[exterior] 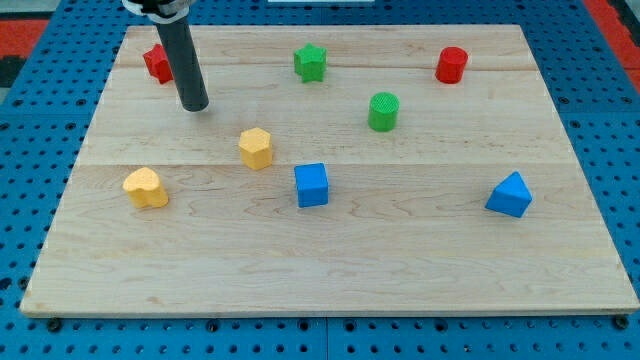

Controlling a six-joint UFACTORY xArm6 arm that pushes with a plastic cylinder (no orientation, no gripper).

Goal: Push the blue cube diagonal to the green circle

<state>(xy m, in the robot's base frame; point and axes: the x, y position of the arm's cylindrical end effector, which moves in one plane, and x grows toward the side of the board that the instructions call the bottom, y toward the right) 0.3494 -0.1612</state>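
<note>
The blue cube (312,185) sits near the middle of the wooden board, toward the view's bottom. The green circle, a short green cylinder (383,111), stands up and to the right of it, with a gap between them. My tip (194,105) rests on the board at the upper left, well left of and above the blue cube, touching no block. The dark rod rises from it toward the view's top.
A red block (156,63) lies partly behind the rod at the upper left. A green star (311,62) and a red cylinder (452,65) sit near the top. A yellow hexagon (256,148), a yellow heart (146,187) and a blue triangular block (510,194) lie lower.
</note>
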